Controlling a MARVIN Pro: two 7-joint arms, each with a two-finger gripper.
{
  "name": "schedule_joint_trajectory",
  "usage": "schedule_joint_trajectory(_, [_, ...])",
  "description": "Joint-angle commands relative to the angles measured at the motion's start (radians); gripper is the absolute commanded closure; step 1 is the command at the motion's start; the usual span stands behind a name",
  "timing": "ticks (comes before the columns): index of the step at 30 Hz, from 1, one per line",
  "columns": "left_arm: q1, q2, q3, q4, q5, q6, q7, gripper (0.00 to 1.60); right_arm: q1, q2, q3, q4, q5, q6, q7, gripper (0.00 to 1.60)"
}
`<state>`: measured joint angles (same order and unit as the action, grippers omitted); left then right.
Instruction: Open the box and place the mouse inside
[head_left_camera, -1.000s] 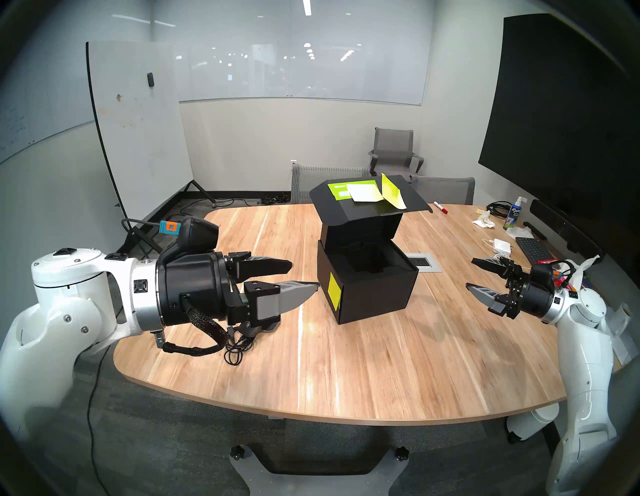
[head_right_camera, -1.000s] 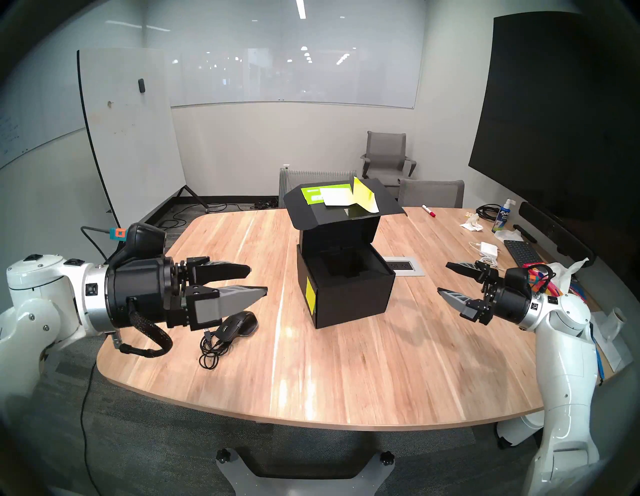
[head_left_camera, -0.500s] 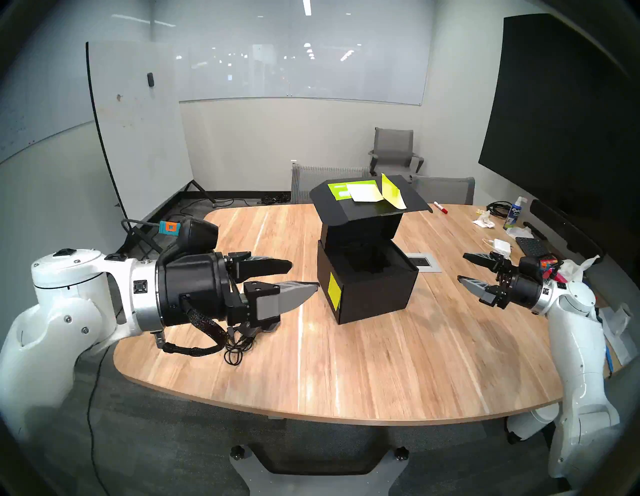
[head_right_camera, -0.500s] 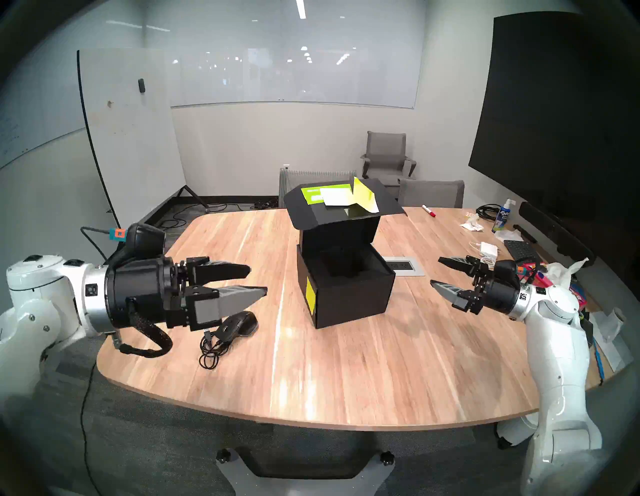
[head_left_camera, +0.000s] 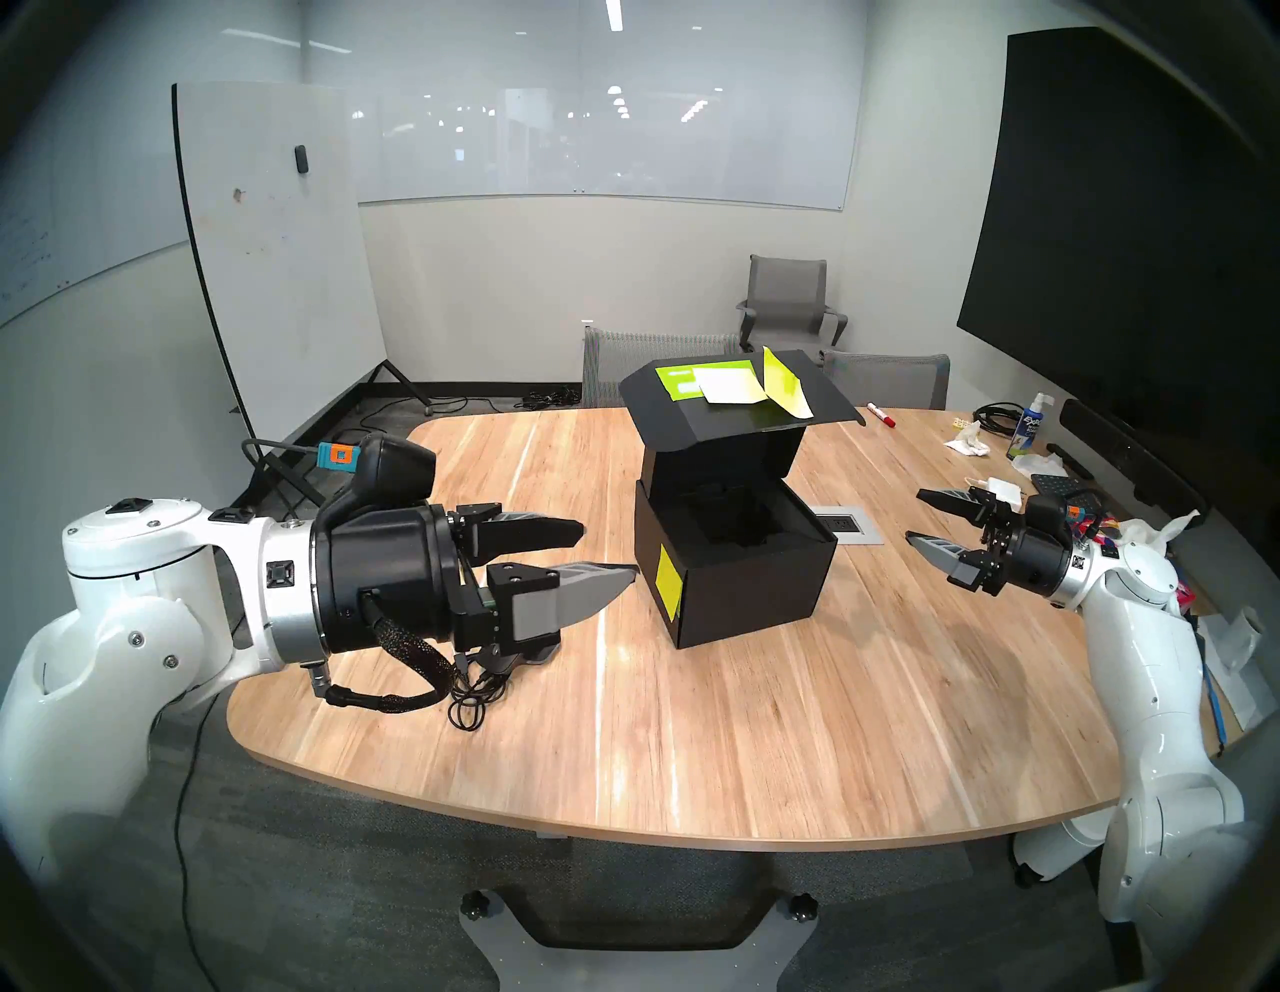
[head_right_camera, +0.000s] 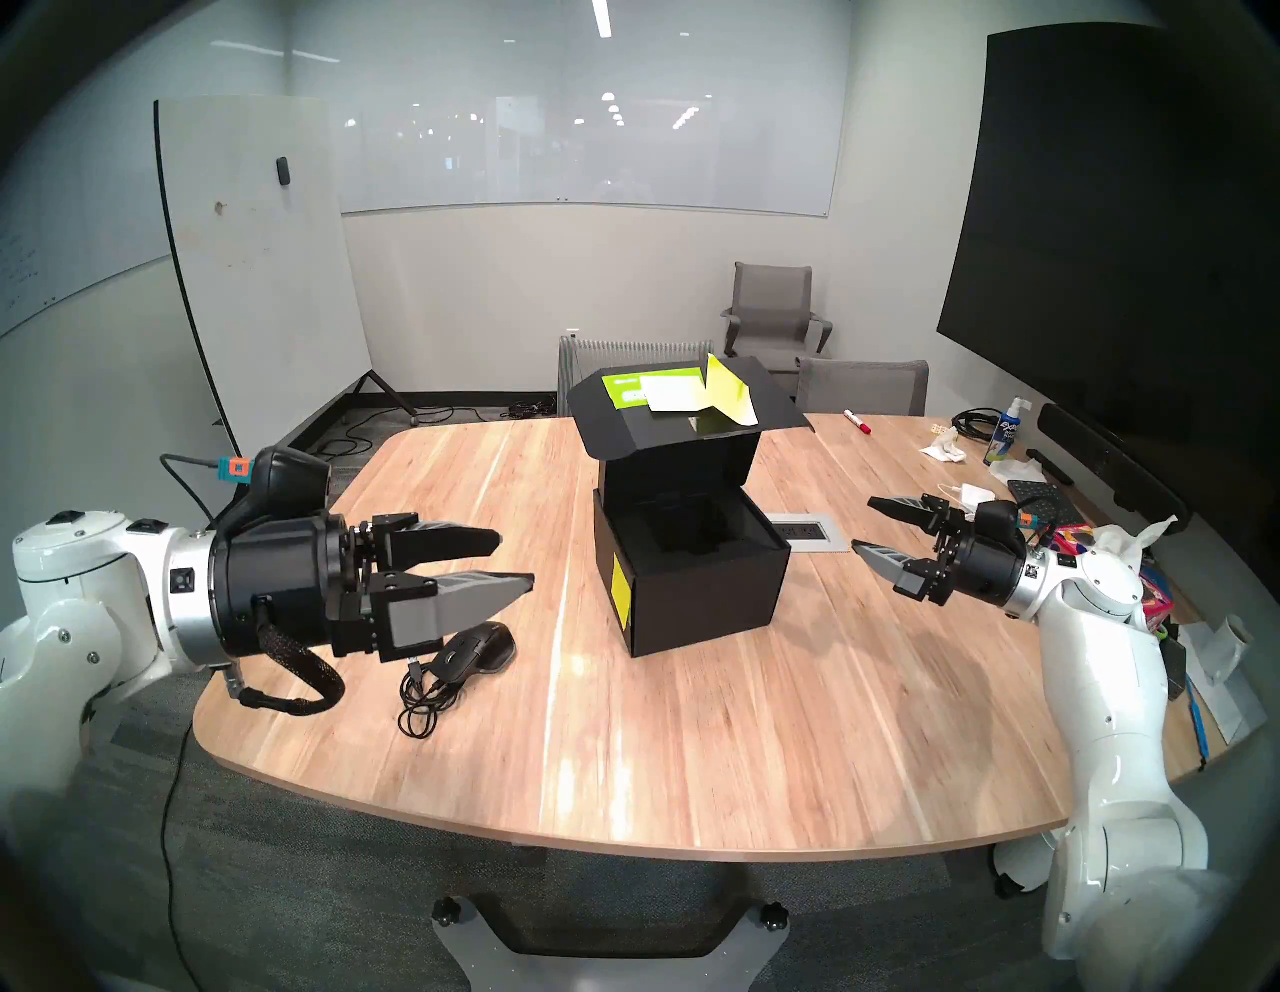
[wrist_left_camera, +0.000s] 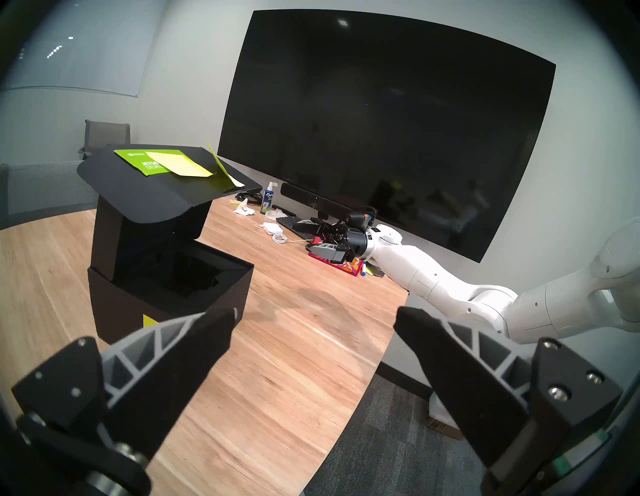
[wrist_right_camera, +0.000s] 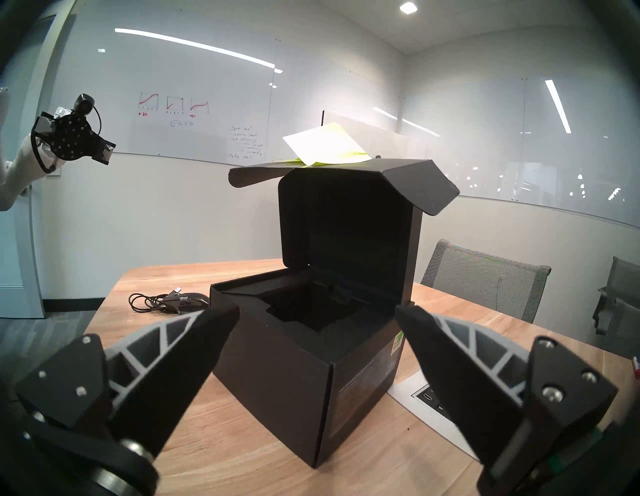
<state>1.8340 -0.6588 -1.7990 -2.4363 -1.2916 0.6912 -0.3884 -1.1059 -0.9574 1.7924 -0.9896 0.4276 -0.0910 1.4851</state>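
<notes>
The black box (head_left_camera: 748, 589) stands mid-table with its flap lid (head_left_camera: 734, 415) propped up, showing a black insert; its green label and yellow sticky notes sit on the lid. The black mouse (head_right_camera: 478, 648) with its coiled cable (head_right_camera: 419, 706) lies on the table left of the box, just under my left gripper (head_right_camera: 516, 561). That gripper hovers open and empty, pointing at the box. In the head left view it hides most of the mouse. My right gripper (head_left_camera: 915, 515) is open and empty, in the air right of the box (wrist_right_camera: 294, 381) and facing it.
A power outlet plate (head_left_camera: 848, 523) is set into the table right of the box. Along the right edge lie a white charger (head_left_camera: 1004, 488), a keyboard (head_left_camera: 1060, 485), a spray bottle (head_left_camera: 1028, 426), tissues and a red floral tissue box (wrist_left_camera: 346, 266). A red marker (head_left_camera: 881, 414) lies beyond the box. Chairs stand behind.
My right arm has swung its open gripper a little forward and leftward toward the box. The left arm, the box and the mouse have not moved.
</notes>
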Motion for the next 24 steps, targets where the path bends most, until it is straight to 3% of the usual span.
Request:
schedule_joint_trajectory(1, [-0.002,-0.004,-0.008,-0.007,-0.002,-0.003,-0.001,0.0,0.087,0.008,-0.019,0.029,0.015,-0.021,-0.002,0.0])
schedule_joint_trajectory(24, [-0.001,-0.011,-0.01,-0.007,0.006,-0.002,-0.008,0.0,0.162,0.026,-0.084,0.147,0.042,-0.105,-0.002,0.0])
